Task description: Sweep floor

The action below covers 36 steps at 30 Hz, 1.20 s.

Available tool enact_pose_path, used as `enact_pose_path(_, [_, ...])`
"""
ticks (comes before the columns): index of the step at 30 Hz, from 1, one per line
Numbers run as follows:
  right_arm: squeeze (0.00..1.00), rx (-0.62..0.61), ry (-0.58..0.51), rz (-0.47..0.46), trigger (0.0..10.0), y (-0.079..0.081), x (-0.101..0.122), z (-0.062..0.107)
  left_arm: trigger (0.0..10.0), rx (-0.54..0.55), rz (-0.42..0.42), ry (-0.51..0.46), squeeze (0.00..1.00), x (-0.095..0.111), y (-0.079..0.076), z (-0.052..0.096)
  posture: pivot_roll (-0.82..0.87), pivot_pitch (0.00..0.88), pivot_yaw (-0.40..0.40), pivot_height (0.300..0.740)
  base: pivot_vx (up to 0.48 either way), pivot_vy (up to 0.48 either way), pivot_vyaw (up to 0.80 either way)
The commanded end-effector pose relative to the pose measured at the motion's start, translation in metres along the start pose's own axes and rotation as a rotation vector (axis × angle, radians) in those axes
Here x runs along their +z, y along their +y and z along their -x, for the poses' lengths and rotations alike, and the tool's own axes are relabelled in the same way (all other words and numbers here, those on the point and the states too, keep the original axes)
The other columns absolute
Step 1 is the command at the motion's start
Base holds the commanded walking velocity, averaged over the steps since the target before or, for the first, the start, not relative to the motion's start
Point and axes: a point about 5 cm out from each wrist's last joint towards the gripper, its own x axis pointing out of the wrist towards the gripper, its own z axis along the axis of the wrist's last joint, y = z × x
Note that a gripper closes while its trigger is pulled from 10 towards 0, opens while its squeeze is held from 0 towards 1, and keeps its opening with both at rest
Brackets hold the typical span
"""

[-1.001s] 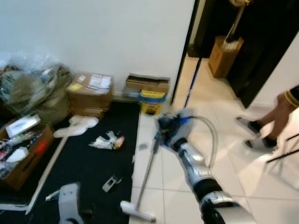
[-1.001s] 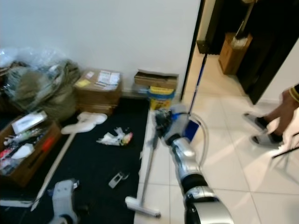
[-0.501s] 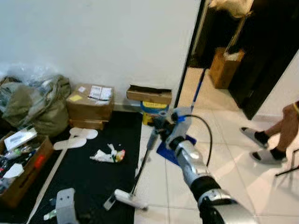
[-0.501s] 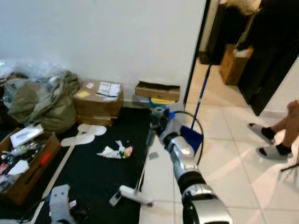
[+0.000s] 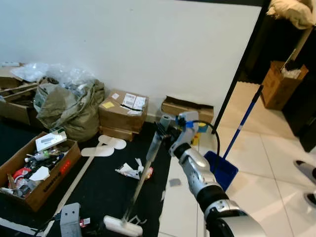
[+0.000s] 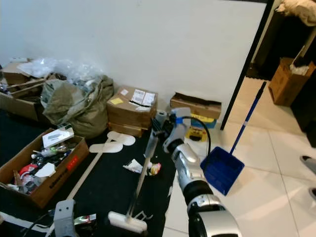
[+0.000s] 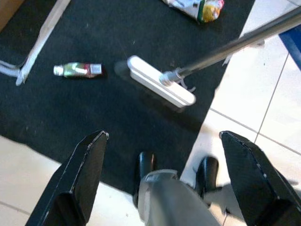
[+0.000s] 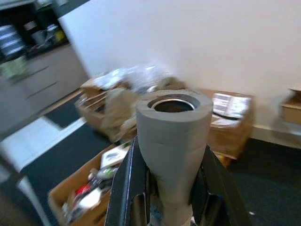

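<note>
The right gripper point(image 5: 162, 129) is clamped around the grey foam grip at the top of the broom point(image 5: 140, 180); in the right wrist view its two black fingers point(image 8: 126, 188) press against either side of that grip. The pole slopes down and to the near left, ending in a white broom head point(image 5: 122, 226) that rests on the black mat point(image 5: 106, 185), near the mat's right edge where the white tiles point(image 5: 256, 177) begin. The left gripper point(image 7: 162, 188) hangs low over the near edge of the mat with its fingers spread wide and nothing between them.

Crumpled wrappers point(image 5: 133, 171) lie on the mat, farther off than the broom head, and a small tube point(image 7: 77, 70) lies just left of the head. The blue dustpan point(image 5: 220, 169) stands on the tiles to the right, beside the arm.

The risks come mainly from the one-handed hold at the very top of a long pole: the head could skate over the litter or twist in the grip. A push to the left would drive rubbish toward the open cardboard box point(image 5: 37, 170) and the sack point(image 5: 69, 106) instead of toward the dustpan. The mat edge might also catch the head, though its height is hard to judge here.
</note>
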Motion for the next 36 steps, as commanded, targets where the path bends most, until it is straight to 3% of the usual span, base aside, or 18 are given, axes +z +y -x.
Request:
enact_pose_path(1, [0.00, -0.026, -0.037, -0.012, 10.0, -0.006, 0.009, -0.001, 10.0, -0.010, -0.018, 0.009, 0.00, -0.002, -0.001, 0.000, -0.01, 0.000, -0.040, 0.740, 0.349, 0.000, 0.00])
enact_pose_path(10, [0.00, -0.097, 0.010, -0.075, 10.0, -0.011, 0.006, -0.001, 10.0, -0.012, -0.013, 0.023, 0.00, -0.006, -0.003, 0.001, -0.01, 0.000, -0.052, 0.740, 0.347, 0.000, 0.00])
enact_pose_path(14, [0.00, -0.230, 0.088, -0.185, 10.0, -0.015, -0.003, -0.001, 10.0, -0.004, -0.011, 0.075, 0.00, -0.017, -0.001, 0.004, -0.01, 0.021, -0.054, 0.740, 0.000, 0.000, 0.00])
enact_pose_path(16, [0.00, -0.230, 0.088, -0.185, 10.0, -0.015, -0.003, -0.001, 10.0, -0.004, -0.011, 0.075, 0.00, -0.017, -0.001, 0.004, -0.01, 0.021, -0.054, 0.740, 0.000, 0.000, 0.00])
enact_pose_path(22, [0.00, -0.290, 0.068, -0.314, 10.0, -0.016, -0.002, -0.001, 10.0, -0.009, -0.028, 0.094, 0.00, -0.023, 0.000, 0.006, -0.01, 0.007, -0.049, 0.740, 0.000, 0.000, 0.00])
enact_pose_path(29, [0.00, -0.347, 0.095, -0.327, 10.0, -0.016, -0.007, 0.001, 10.0, -0.013, -0.036, 0.109, 0.00, -0.028, 0.000, 0.009, -0.01, 0.023, -0.052, 0.740, 0.000, 0.000, 0.00])
enact_pose_path(31, [0.00, -0.432, 0.177, -0.322, 10.0, -0.017, -0.026, 0.010, 10.0, -0.027, -0.052, 0.121, 0.00, -0.033, -0.001, 0.010, -0.01, 0.073, -0.057, 0.740, 0.000, 0.000, 0.00])
enact_pose_path(36, [0.00, -0.537, 0.212, -0.388, 10.0, -0.020, -0.049, 0.026, 10.0, -0.047, -0.088, 0.141, 0.00, -0.040, -0.001, 0.014, 0.00, 0.073, -0.050, 0.740, 0.000, 0.000, 0.00])
